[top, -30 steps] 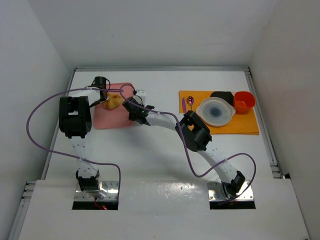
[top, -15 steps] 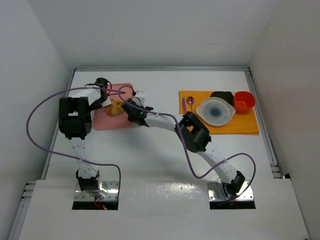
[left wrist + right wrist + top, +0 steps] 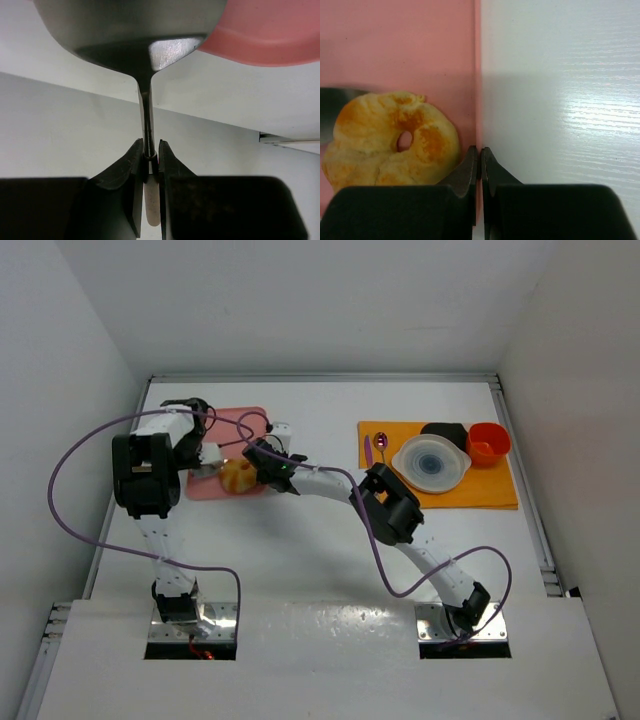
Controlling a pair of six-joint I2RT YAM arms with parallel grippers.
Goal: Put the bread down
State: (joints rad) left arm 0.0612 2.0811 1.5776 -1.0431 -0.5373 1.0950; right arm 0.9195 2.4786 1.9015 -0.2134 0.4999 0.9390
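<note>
Right wrist: my right gripper (image 3: 480, 156) is pinched shut on the pink board's rim, tips just beside the bread (image 3: 390, 137). The bread lies on the pink board (image 3: 395, 45), hard by its edge. My left gripper (image 3: 148, 159) is clamped on a metal turner (image 3: 130, 30) at its thin neck.

Risk, as I judge it: a nudge from either tool slides the bread off onto the table (image 3: 560, 100).

Only top external shows both arms flanking the bread. Left wrist misses the bread entirely.

Pink board (image 3: 203, 488), metal spatula (image 3: 130, 30), orange mat (image 3: 490, 492), white bowl (image 3: 432, 462), red cup (image 3: 488, 443)
</note>
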